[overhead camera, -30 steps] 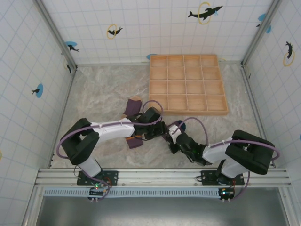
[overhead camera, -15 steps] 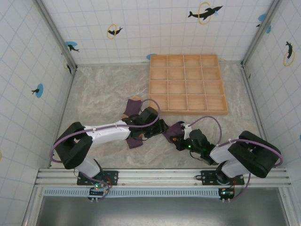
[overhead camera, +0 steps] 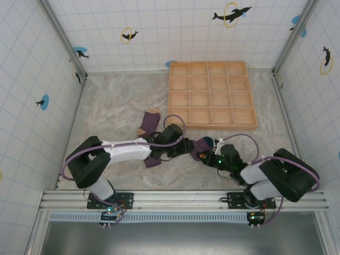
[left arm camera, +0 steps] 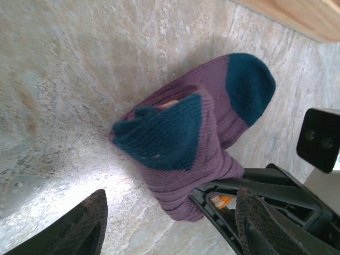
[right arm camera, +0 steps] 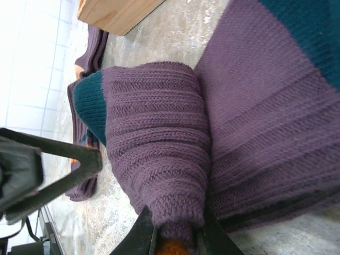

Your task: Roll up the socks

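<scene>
- Nearby, at the front edge of the bench [overhead camera: 117,101], both arms reach inward from their bases and meet just ahead of the middle.
- The right claw [overhead camera: 206,155] is clamped on the narrow lower end of the half-rolled sock [overhead camera: 203,143]. In the right wrist view its fingers [right arm camera: 146,234] pinch the fabric, with a bit of orange showing between them.
- The left claw [left arm camera: 175,228] stands wide apart and holds nothing, its two fingers [left arm camera: 90,223] low on either side of that sock and just short of it.
- The half-rolled sock lies on the bench between the two claws. It is ribbed dark purple knit with teal patches, one on the flat part lying underneath and one on the part folded over on top. The folded part makes a thick, loose bundle that narrows toward the right claw.
- A dark purple sock piece [overhead camera: 153,162] lies beside the left arm, partly hidden by it.
- Farther back, a flat sock [overhead camera: 150,121] lies on the bench, purple with a tan toe, apart from the claws.
- Beyond that sits a wooden tray [overhead camera: 212,126] of square compartments, near the tiled back wall [overhead camera: 170,26].
</scene>
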